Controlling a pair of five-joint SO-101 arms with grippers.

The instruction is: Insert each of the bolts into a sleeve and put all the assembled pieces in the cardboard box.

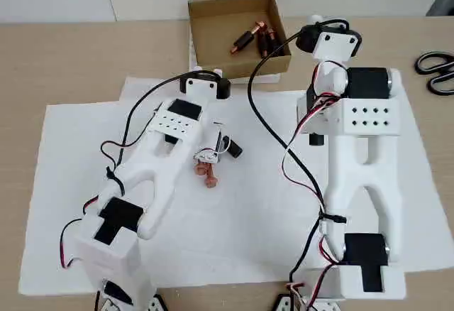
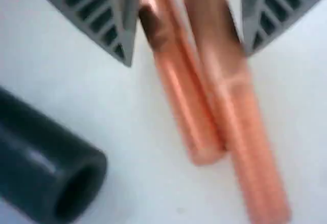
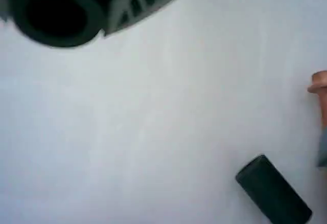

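Two copper bolts [image 2: 204, 111] lie side by side on the white paper, between the spread fingers of my left gripper [image 2: 186, 55], which is open and low over them. In the high view the left gripper [image 1: 213, 151] hangs above these bolts [image 1: 207, 172] mid-table. A loose black sleeve [image 1: 233, 149] lies just beside it, seen close by as well [image 2: 46, 173]. My right gripper [image 1: 317, 137] is shut on another black sleeve [image 3: 56, 14], held above the paper to the right. The cardboard box [image 1: 213, 13] at the back holds several assembled pieces [image 1: 255, 37].
White paper [image 1: 248, 233] covers the work area. Scissors [image 1: 436, 69] lie at the far right edge of the table. A black cable [image 1: 259, 105] runs from the right arm's wrist camera past the box's corner and back down to the right arm.
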